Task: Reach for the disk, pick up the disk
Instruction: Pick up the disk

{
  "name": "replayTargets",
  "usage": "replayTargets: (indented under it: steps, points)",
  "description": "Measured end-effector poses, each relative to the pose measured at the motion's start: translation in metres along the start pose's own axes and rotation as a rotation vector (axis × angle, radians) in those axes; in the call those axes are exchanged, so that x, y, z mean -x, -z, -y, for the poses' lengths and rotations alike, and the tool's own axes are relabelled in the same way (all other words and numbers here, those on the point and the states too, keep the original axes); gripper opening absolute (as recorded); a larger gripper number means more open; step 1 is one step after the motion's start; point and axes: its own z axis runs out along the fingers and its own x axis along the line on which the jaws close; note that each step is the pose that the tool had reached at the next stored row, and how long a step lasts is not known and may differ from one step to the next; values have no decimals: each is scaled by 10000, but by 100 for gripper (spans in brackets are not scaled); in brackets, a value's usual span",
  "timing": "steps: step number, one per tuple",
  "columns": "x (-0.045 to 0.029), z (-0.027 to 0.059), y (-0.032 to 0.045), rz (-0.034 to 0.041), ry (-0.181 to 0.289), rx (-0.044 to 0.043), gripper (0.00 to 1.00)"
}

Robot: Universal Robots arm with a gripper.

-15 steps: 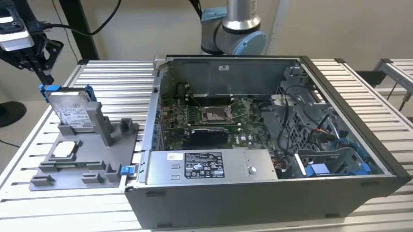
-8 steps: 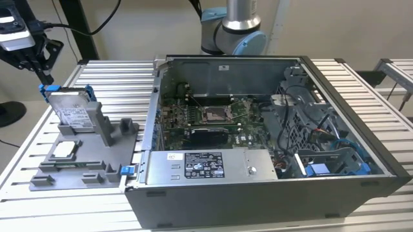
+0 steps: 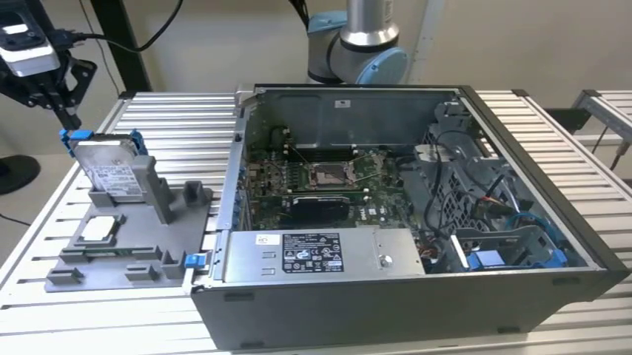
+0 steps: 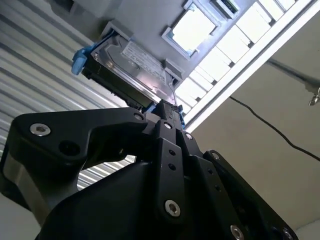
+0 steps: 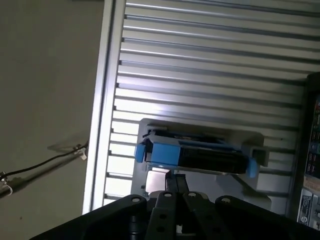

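Note:
The disk (image 3: 106, 166) is a silver-grey drive with a white label in a blue bracket. It stands tilted in a grey holder (image 3: 129, 248) at the exterior view's left. My gripper (image 3: 69, 118) hangs just above the disk's upper blue corner, black fingers pointing down and pressed together, with nothing between them. In the second wrist view the gripper (image 4: 167, 106) ends close to the edge of the disk (image 4: 135, 62). In the first wrist view the gripper (image 5: 176, 181) sits just short of the disk (image 5: 200, 155), seen edge-on with blue ends.
A small square silver chip (image 3: 99, 228) lies on the holder in front of the disk. An open computer case (image 3: 395, 200) with a labelled power-supply box (image 3: 316, 255) stands to the exterior view's right. The slatted metal table (image 3: 177, 118) carries everything. The arm's base (image 3: 356, 44) rises behind the case.

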Motion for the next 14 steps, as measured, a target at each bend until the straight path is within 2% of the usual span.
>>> replayTargets:
  steps: [14]
  points:
    - [-6, -1, -1, -78, 2061, -1, 0]
